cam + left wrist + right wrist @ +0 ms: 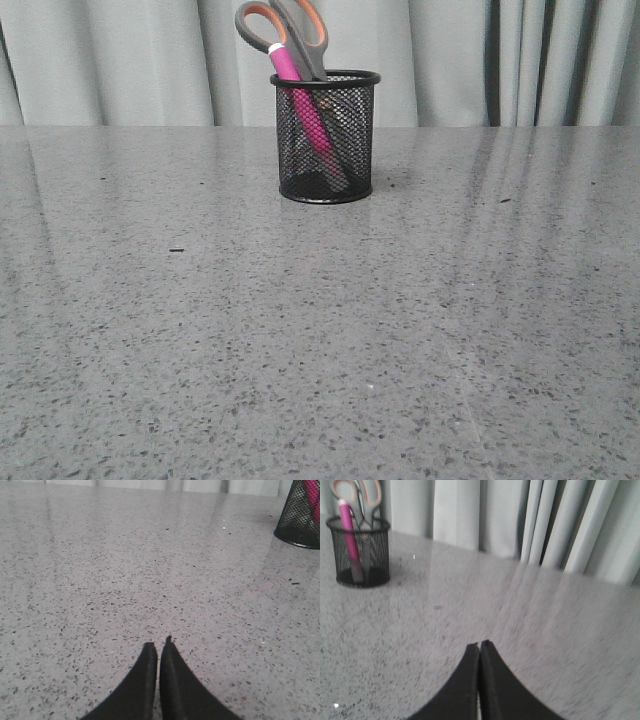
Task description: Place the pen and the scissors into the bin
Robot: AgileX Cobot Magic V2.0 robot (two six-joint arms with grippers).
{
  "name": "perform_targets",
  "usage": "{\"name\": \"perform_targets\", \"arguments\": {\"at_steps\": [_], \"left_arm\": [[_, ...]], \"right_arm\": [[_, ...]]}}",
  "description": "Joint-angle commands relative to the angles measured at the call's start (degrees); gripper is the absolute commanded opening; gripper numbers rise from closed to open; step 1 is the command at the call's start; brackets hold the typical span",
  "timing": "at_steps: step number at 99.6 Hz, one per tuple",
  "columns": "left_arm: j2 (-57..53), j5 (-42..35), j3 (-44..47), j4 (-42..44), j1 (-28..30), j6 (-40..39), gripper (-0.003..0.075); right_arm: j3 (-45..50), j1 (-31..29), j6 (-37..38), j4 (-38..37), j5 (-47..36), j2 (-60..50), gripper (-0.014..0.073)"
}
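The black wire-mesh bin [325, 137] stands upright at the far middle of the table. The magenta pen [303, 106] and the grey-and-orange scissors [296, 32] stand inside it, handles sticking out above the rim. The bin also shows in the right wrist view [359, 552] with the pen [349, 537] and scissors [361, 497] in it, and partly in the left wrist view [301, 516]. Neither gripper shows in the front view. My left gripper [158, 643] is shut and empty over bare table. My right gripper [479, 644] is shut and empty, well away from the bin.
The grey speckled table [320, 340] runs to a pale curtain [480, 60] at the back. A small dark speck [177, 249] lies on the table left of the middle.
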Motion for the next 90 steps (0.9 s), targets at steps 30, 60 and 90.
{"name": "perform_targets", "arguments": {"at_steps": [30, 60, 90], "left_arm": [[-1.9, -2.7, 1.3, -0.9, 0.1, -0.5, -0.002], [-1.8, -2.7, 1.3, -0.9, 0.1, -0.5, -0.002], [-1.8, -2.7, 1.3, -1.0, 0.1, -0.5, -0.002]], "right_arm": [[11.7, -10.3, -0.1, 9.0, -13.9, 3.2, -0.0066], [11.7, -10.6, -0.2, 8.6, -2.2, -3.7, -0.0066], [11.7, -10.6, -0.2, 8.6, -2.4, -4.0, -0.0066]]}}
